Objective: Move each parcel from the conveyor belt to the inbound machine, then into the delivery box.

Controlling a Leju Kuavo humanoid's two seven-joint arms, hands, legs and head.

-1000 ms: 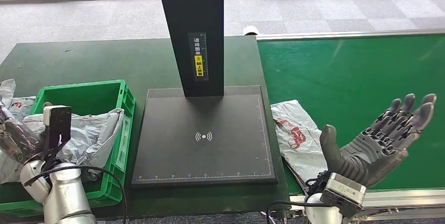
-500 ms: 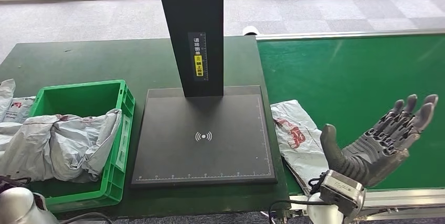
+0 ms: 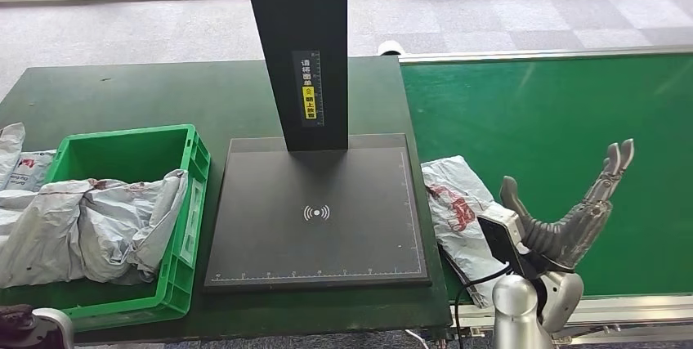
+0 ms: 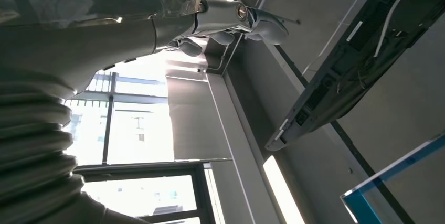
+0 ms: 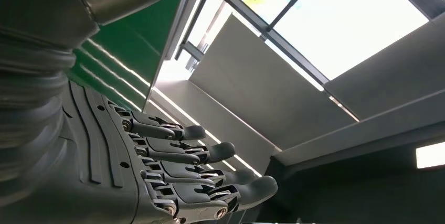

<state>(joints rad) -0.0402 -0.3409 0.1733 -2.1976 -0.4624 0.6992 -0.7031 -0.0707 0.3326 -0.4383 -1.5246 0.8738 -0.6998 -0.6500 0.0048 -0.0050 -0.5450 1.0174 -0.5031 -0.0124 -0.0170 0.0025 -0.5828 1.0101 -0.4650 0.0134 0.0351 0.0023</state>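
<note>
Right hand (image 3: 572,218) | turned edge-on since earlier | empty, beside parcel (image 3: 459,206)

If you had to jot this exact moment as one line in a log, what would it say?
right hand: open, empty, raised over conveyor belt | parcel: at belt edge beside inbound machine | green box: holds grey parcels

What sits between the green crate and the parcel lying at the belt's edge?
In the head view, the inbound machine's black scan plate, with its upright post, lies between the green crate and the white parcel. The plate's surface is bare.
</note>
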